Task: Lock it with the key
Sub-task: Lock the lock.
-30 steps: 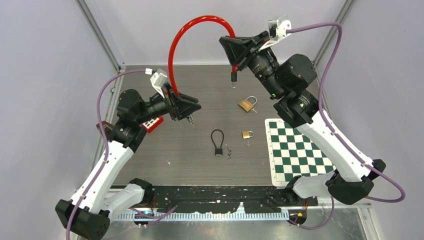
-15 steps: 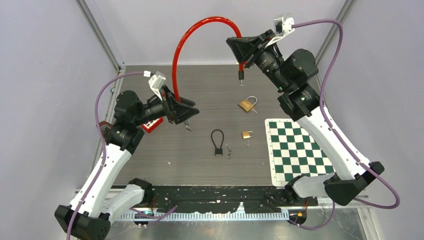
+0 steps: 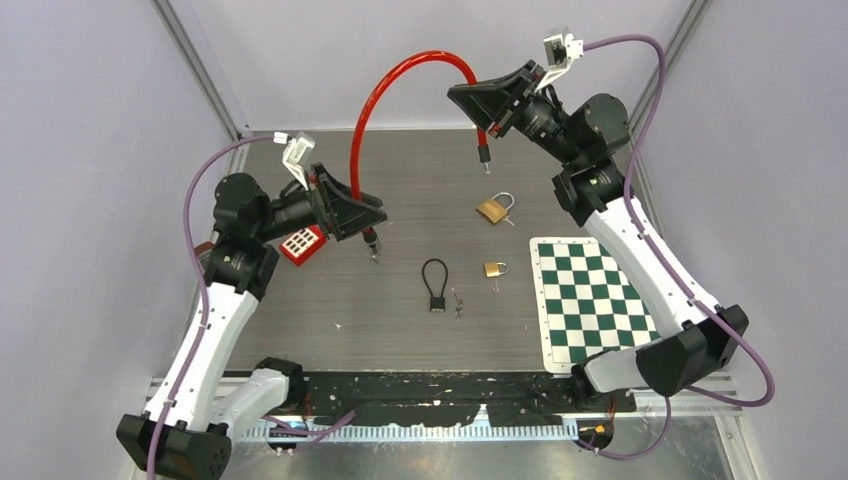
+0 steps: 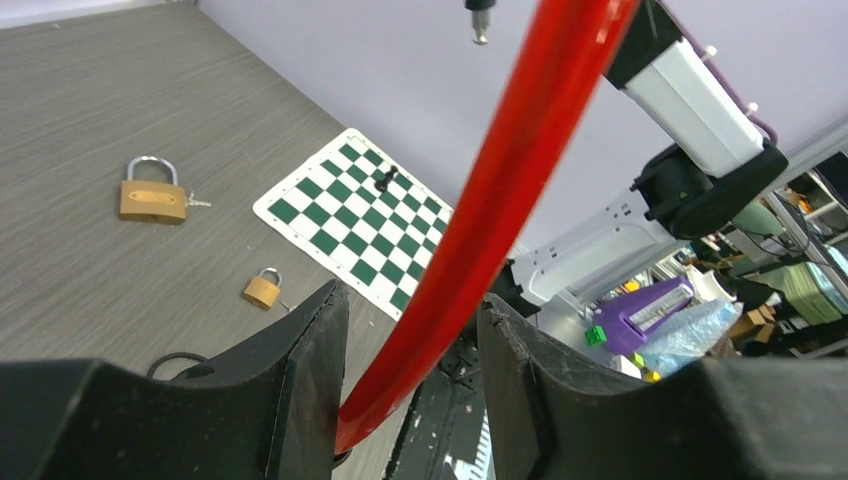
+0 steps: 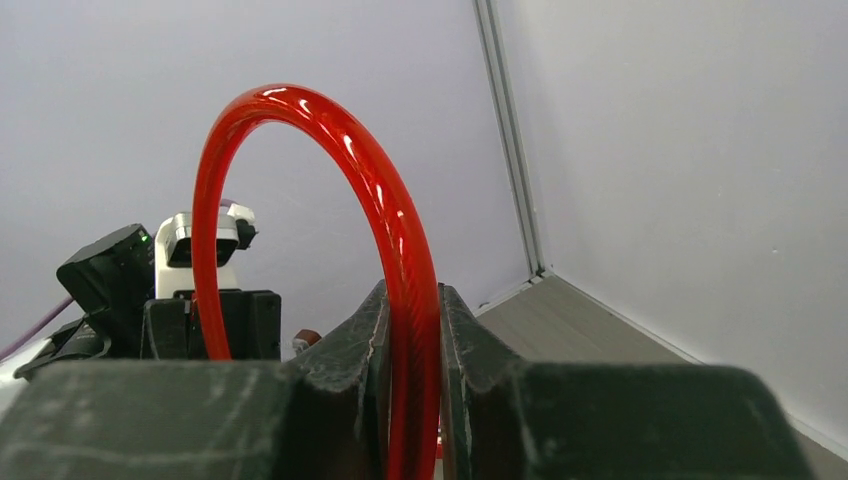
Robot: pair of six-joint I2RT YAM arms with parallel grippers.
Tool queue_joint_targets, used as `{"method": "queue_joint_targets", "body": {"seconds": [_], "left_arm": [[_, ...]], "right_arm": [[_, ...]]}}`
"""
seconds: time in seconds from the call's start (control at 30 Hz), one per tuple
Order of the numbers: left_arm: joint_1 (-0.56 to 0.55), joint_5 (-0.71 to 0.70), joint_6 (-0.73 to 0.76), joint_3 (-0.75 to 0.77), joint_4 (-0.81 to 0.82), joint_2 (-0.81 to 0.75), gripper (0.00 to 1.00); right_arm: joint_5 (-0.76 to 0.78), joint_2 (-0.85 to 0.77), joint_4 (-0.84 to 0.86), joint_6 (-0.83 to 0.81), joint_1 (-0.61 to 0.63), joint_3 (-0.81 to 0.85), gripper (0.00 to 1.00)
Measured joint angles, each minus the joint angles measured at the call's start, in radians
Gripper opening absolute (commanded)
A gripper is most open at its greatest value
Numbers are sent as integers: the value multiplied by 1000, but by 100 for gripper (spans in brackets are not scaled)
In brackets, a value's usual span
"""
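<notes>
A red cable lock [image 3: 400,66] arches high over the table between both arms. My right gripper [image 3: 474,100] is shut on it near one end, and that end's metal tip [image 3: 481,156] hangs free below. In the right wrist view the cable [image 5: 398,225] is pinched between both fingers of the right gripper [image 5: 411,345]. My left gripper [image 4: 410,375] stands open round the other end: the cable [image 4: 505,190] leans on the left finger [image 4: 315,380] with a gap to the right one. A loose key [image 3: 457,301] lies on the table beside a black cable lock [image 3: 434,284].
A large brass padlock [image 3: 491,209] and a small one [image 3: 494,268] lie right of centre. A green checkered mat [image 3: 592,300] covers the right side. A red block with white buttons [image 3: 303,243] sits under my left gripper [image 3: 372,224].
My left gripper's jaws have spread apart round the red cable and the arm has drawn back to the left. My right arm has shifted the cable's free end to the right.
</notes>
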Motion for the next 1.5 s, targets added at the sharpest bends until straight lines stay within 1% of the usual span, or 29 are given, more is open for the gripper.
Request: {"method": "queue_joint_targets", "body": {"seconds": [0.17, 0.37, 0.53, 0.67, 0.73, 0.83, 0.93, 1.13, 1.27, 1.37, 1.5], "left_arm": [[3, 49, 13, -2, -7, 3, 50], [3, 62, 74, -48, -5, -3, 49], [3, 60, 99, -60, 2, -2, 42], [2, 56, 90, -63, 48, 7, 41], [-3, 48, 83, -69, 63, 15, 39], [-11, 31, 76, -77, 74, 30, 23], [-17, 10, 77, -79, 74, 46, 0], [-20, -41, 42, -78, 73, 54, 0], [-29, -122, -57, -56, 52, 58, 0], [-43, -224, -145, 25, -55, 68, 0], [-53, -359, -287, 126, -195, 71, 0]], "right_arm": [[-24, 35, 41, 62, -25, -1, 5], [-27, 50, 60, 112, -25, 3, 5], [-28, 54, 60, 127, -25, 22, 5], [-27, 55, 61, 136, -25, 39, 5], [-26, 55, 61, 144, -25, 45, 5], [-24, 58, 61, 156, -25, 53, 5], [-22, 64, 61, 165, -25, 57, 5], [-10, 75, 60, 172, -25, 57, 5], [10, 75, 65, 152, -11, 54, 5], [49, 68, 92, 92, 36, 26, 5], [115, 48, 143, -29, 144, -40, 5]]}}
